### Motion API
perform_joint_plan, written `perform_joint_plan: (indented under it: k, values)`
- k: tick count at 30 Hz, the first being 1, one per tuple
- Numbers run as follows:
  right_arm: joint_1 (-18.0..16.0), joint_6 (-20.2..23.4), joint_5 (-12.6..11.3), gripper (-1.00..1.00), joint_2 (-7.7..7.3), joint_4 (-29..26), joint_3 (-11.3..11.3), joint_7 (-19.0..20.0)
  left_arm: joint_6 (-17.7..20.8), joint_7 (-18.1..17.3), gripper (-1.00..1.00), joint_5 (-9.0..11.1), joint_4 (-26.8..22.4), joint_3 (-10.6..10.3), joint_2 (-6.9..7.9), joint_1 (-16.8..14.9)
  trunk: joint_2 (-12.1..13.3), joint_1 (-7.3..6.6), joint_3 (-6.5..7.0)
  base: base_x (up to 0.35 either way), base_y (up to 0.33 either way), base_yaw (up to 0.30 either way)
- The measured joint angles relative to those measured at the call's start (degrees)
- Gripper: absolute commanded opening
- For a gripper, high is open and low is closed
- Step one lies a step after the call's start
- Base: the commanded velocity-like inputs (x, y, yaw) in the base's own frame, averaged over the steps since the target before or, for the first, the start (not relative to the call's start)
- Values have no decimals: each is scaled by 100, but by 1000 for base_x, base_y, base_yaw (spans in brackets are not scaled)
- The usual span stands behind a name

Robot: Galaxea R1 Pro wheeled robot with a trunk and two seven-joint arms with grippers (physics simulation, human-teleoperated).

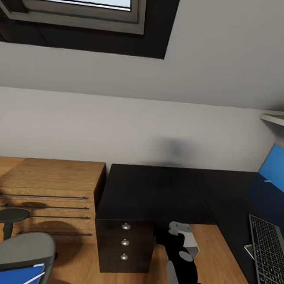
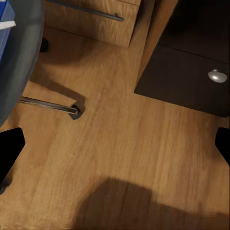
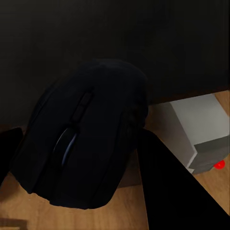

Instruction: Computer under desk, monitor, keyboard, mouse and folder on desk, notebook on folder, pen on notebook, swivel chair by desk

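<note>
Your right jaws (image 3: pixel 96 158) grip the mouse (image 3: pixel 84 143) over the floor beside the bench (image 1: pixel 154 191), above the computer (image 3: pixel 196 129). Your left jaws (image 2: pixel 115 143) stand open over bare floor. The keyboard (image 1: pixel 267 258) lies at the bench's right edge; the folder (image 1: pixel 12 275) sits on the swivel chair (image 1: pixel 19 247).

Matt black plastic mouse (image 3: pixel 81 143); glossy black desk (image 1: pixel 154 191); wood-grain floor (image 2: pixel 120 153).

Folder (image 1: pixel 9 274) on swivel chair (image 1: pixel 19 247), left of desk (image 1: pixel 154 191).
</note>
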Motion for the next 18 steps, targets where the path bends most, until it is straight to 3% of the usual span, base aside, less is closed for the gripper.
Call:
perform_joint_plan:
  k: [8,14,18]
  values:
    - [0,-4,-15,-100,-74,-18,1,-2,-132,-19,100,-33,201,-13,5,0,0,0,0,0,0,0]
    - [0,-6,-13,-100,-80,-22,5,-2,-1040,-9,100,-24,211,-21,-5,0,0,0,0,0,0,2]
    - [-1,-12,-11,-100,-80,-18,8,-8,-1248,-4,100,-29,197,-29,-10,1,0,0,-6,0,0,122]
